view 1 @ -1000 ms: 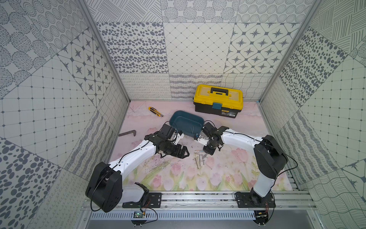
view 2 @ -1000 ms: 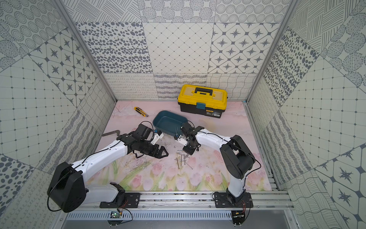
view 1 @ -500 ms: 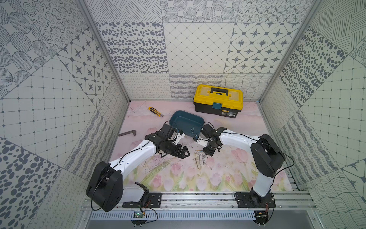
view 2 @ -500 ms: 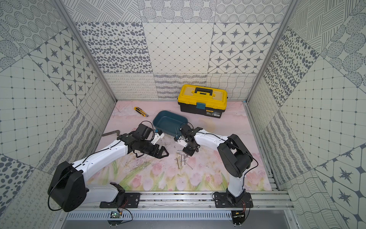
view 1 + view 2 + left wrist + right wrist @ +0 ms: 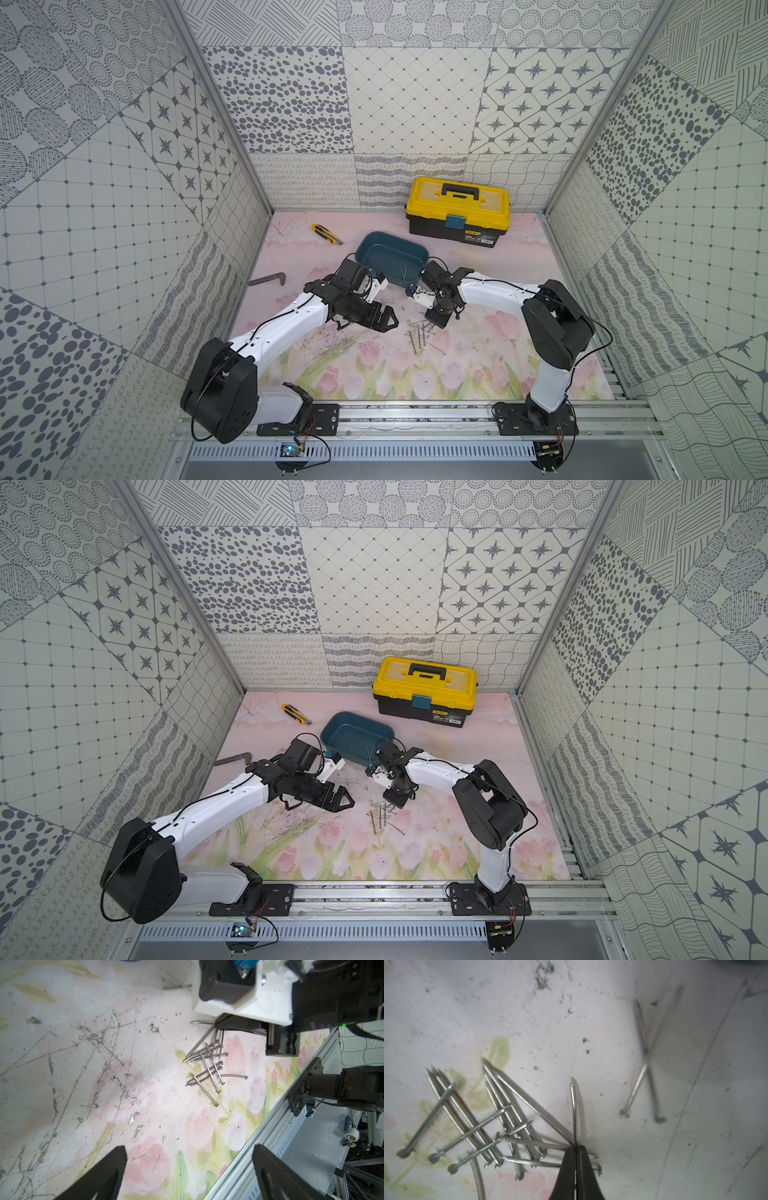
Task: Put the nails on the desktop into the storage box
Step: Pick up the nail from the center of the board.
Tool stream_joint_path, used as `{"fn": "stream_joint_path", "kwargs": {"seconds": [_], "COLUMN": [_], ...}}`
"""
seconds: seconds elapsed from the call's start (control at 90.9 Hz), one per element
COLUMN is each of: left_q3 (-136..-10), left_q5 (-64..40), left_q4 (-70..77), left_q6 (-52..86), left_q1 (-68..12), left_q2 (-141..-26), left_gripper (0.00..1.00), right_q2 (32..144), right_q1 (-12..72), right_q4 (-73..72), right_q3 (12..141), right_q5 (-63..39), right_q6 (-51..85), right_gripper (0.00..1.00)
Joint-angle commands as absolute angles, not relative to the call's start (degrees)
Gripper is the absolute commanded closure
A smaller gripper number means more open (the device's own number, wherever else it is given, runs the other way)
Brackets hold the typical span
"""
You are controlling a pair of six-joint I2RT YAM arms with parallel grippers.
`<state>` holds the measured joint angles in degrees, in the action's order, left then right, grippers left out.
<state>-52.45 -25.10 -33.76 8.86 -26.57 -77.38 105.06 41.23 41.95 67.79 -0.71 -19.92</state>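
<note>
**So the right gripper (image 5: 436,324) is nose-down on the nails (image 5: 420,340)**

They're scattered right at its tip. The teal storage box (image 5: 390,257) sits just behind it, with a couple of nails inside. The left gripper (image 5: 388,326) hangs beside it, jaws apart.

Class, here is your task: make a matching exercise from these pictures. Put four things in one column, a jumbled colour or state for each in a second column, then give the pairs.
Things:
1. toolbox
2. storage box
3. left gripper
4. right gripper

Colour or state:
A. shut on a nail
B. yellow lid, black base
C. wide open, holding nothing
D. teal, with nails inside

Pairs: 1-B, 2-D, 3-C, 4-A
</note>
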Motion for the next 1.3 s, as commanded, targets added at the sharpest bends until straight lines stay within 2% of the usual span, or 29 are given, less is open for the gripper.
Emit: {"fn": "stream_joint_path", "kwargs": {"seconds": [0.0,0.242,0.396,0.517,0.715,0.913,1.288], "left_q3": [-52.65,-52.82,-52.19,-49.22,-50.26,-52.9,-55.8], "left_q5": [-25.4,-27.44,-35.17,-43.63,-47.01,-46.61,-45.48], "left_q4": [-32.85,-28.02,-18.36,-1.27,12.36,13.98,10.48], "left_q6": [8.61,13.86,24.12,40.07,51.95,54.86,55.18], "left_q1": [-26.66,-26.5,-22.94,-17.78,-17.49,-17.64,-19.04], "left_q2": [-77.16,-76.04,-74.57,-73.86,-74.6,-75.15,-76.85], "left_gripper": [0.0,0.0,0.0,0.0,0.0,0.02,0.21], "right_q2": [102.13,93.46,88.32,86.31,84.25,84.79,84.77], "right_q1": [41.77,41.5,39.06,36.78,34.79,33.89,34.01], "right_q4": [41.46,42.87,43.22,42.61,32.21,21.38,6.33], "right_q3": [66.34,66.54,68.02,69.55,68.61,67.41,64.19], "right_q5": [0.48,-1.25,-12.64,-22.48,-32.46,-36.44,-38.76], "right_q6": [-20.11,-18.56,-12.81,-5.5,9.63,24.17,42.11], "right_gripper": [1.0,1.0,1.0,1.0,1.0,1.0,1.0]}}
